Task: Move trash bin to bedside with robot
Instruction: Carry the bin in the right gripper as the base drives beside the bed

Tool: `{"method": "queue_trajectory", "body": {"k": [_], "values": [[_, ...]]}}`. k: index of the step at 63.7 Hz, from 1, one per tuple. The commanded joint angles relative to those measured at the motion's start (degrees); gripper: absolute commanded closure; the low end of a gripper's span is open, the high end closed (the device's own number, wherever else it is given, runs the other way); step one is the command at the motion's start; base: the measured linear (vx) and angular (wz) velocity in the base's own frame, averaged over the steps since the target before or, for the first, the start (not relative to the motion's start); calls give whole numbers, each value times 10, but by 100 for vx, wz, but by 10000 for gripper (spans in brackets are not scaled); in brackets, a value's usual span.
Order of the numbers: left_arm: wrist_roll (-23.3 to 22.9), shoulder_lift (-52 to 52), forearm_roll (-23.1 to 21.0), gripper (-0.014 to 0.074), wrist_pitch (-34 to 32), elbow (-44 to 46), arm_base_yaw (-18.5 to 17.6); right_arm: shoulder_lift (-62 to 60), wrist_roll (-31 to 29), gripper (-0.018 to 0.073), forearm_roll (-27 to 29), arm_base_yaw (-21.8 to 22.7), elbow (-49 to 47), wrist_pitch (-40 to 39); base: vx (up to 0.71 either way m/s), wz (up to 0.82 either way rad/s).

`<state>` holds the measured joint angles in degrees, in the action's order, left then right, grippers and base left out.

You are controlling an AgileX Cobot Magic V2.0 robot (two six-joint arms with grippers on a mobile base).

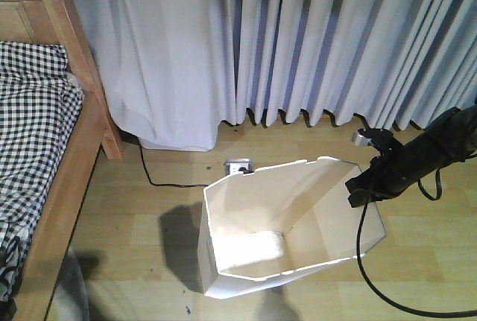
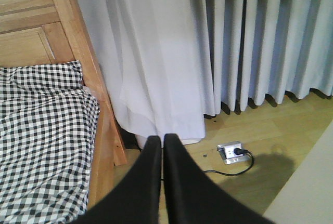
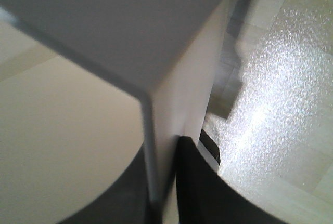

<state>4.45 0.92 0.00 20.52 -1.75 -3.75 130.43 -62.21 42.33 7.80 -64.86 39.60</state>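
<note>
Landmark: bed (image 1: 71, 179), light-brown wood frame, thick post, black-and-white checked bedding (image 1: 30, 112).
Pleated pale curtains (image 1: 298, 38) hang to the wood-plank floor (image 1: 149, 194), right of the bed.
Bin (image 1: 291, 224): white thin plastic, angular rim, cream inside, tapering down; held tilted above the floor well right of the bed, open strip of bare floor between them.
Floor socket (image 1: 238, 165) with black cable just behind the bin's far rim.
Right claw (image 3: 164, 182) pinched onto the bin's right wall, one finger each side.
Left claw (image 2: 162, 146) fingers pressed together, holding nothing, up well back from the bed post.
</note>
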Motion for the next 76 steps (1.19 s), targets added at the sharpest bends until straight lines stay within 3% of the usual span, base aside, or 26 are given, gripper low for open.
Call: {"method": "queue_trajectory", "body": {"k": [1, 45, 54, 64, 76], "values": [[-3, 12, 0, 603, -40, -10, 0, -43, 0, 562, 54, 2, -10, 81, 13, 6], [-3, 12, 0, 603, -40, -10, 0, -43, -30, 562, 73, 3, -10, 28, 4, 3], [-3, 12, 0, 603, -40, -10, 0, -35, 23, 562, 94, 3, -10, -21, 0, 0], [-3, 12, 0, 603, -40, -10, 0, -1, 20, 561, 94, 3, -15, -79, 0, 0], [-3, 12, 0, 603, -40, -10, 0, 81, 18, 559, 102, 10, -80, -35, 0, 0]]}}
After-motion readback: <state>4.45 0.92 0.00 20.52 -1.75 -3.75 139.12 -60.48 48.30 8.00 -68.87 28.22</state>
